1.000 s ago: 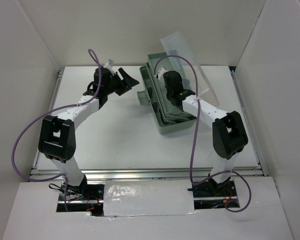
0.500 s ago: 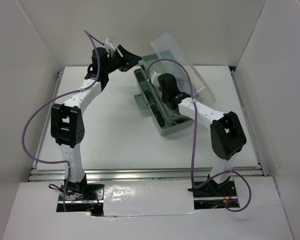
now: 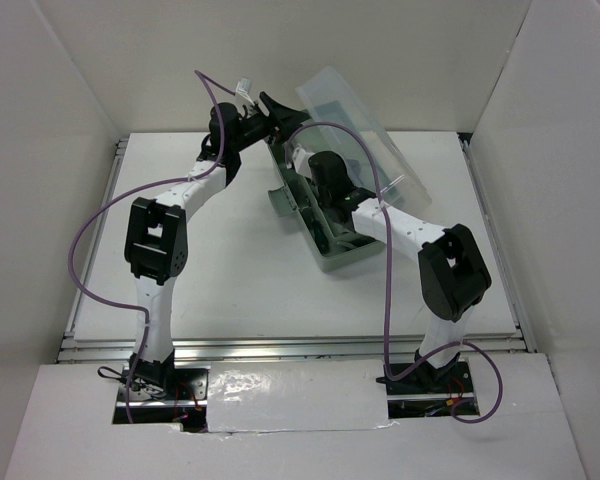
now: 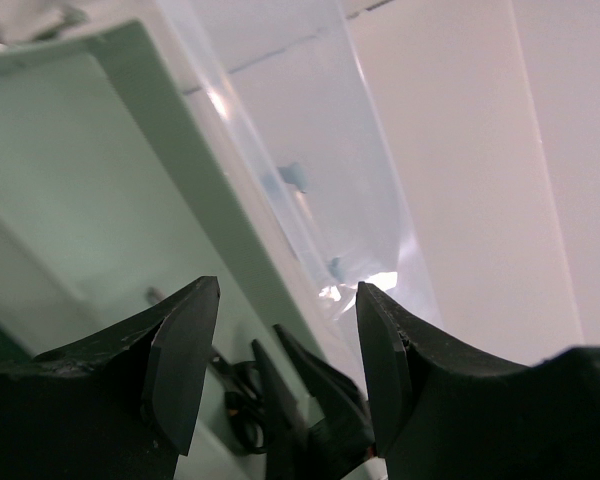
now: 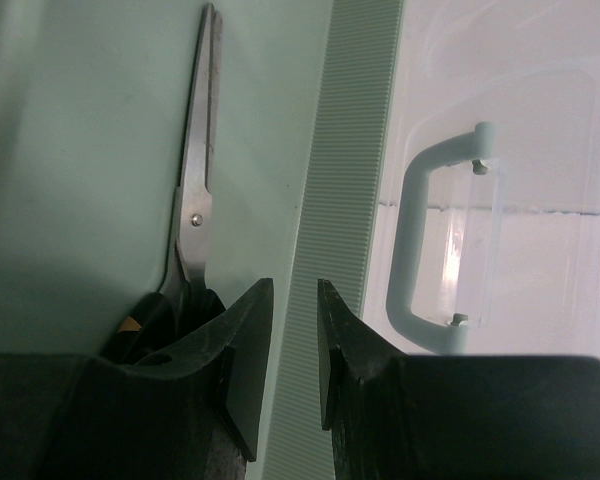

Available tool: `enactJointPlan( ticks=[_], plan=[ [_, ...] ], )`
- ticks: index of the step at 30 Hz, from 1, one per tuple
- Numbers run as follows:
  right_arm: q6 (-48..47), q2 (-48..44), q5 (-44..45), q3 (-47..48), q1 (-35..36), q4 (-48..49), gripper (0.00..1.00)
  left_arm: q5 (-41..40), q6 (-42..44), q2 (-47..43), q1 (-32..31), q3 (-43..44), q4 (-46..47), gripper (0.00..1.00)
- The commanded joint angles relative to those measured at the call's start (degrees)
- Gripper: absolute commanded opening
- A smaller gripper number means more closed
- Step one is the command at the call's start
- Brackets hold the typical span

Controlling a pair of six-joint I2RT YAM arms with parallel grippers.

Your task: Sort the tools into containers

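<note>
The sage-green toolbox (image 3: 332,256) lies at table centre with its clear lid (image 3: 348,112) raised. My right gripper (image 3: 302,163) is inside its far end, part open at the ribbed rim (image 5: 352,150), which runs between the jaws of the gripper (image 5: 295,350). Black-handled scissors (image 5: 192,200) lie on the box floor just left of it. My left gripper (image 3: 280,112) is open and empty above the box's far end. In the left wrist view the gripper (image 4: 285,370) frames the scissors (image 4: 235,395) and the right fingers (image 4: 315,400). The hammer and screwdrivers are not in view.
The clear lid carries a pale green handle (image 5: 435,250) right of the rim. White walls enclose the table on three sides. The table's metal front rail (image 3: 300,346) runs before the arm bases.
My left arm has swung right and away, up to the toolbox's far end. The toolbox has turned, its far end shifting left along with my right gripper.
</note>
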Motion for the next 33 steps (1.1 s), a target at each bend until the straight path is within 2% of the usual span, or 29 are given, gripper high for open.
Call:
enactJointPlan(
  ticks=[1, 10, 18, 21, 22, 25, 29, 33],
  plan=[
    [0.21, -1.14, 0.67, 0.40, 1.14, 3.14, 0.32, 0.82, -2.64, 1.63, -1.39, 3.13, 8.58, 0.70],
    [0.83, -0.87, 0.59, 1.01, 1.93, 1.64, 0.32, 0.03, -3.87, 6.90, -2.80, 7.35, 10.86, 0.58],
    [2.50, -1.84, 0.24, 0.75, 4.56, -0.38, 0.34, 1.00, -7.73, 9.10, -1.57, 6.91, 15.60, 0.27],
    [3.46, -2.54, -0.20, 0.48, 5.70, -1.69, 0.38, 1.17, -8.96, 9.10, -0.69, 6.21, 16.49, 0.16],
    [4.08, -3.15, -0.55, 0.83, 5.88, -2.22, 0.51, 1.26, -9.05, 9.10, -0.34, 6.21, 16.40, 0.15],
    [5.22, -3.86, -1.61, 1.27, 6.76, -3.89, 0.62, 1.43, -9.32, 9.02, 0.10, 5.77, 16.66, 0.08],
    [8.21, -4.91, -3.37, 2.16, 7.82, -7.49, 0.63, 1.70, -9.32, 8.84, 0.10, 5.15, 16.67, 0.00],
    [10.41, -7.11, -6.26, 2.07, 8.61, -9.43, 0.64, 1.44, -10.02, 8.67, 0.19, 4.28, 16.93, 0.00]
  ],
)
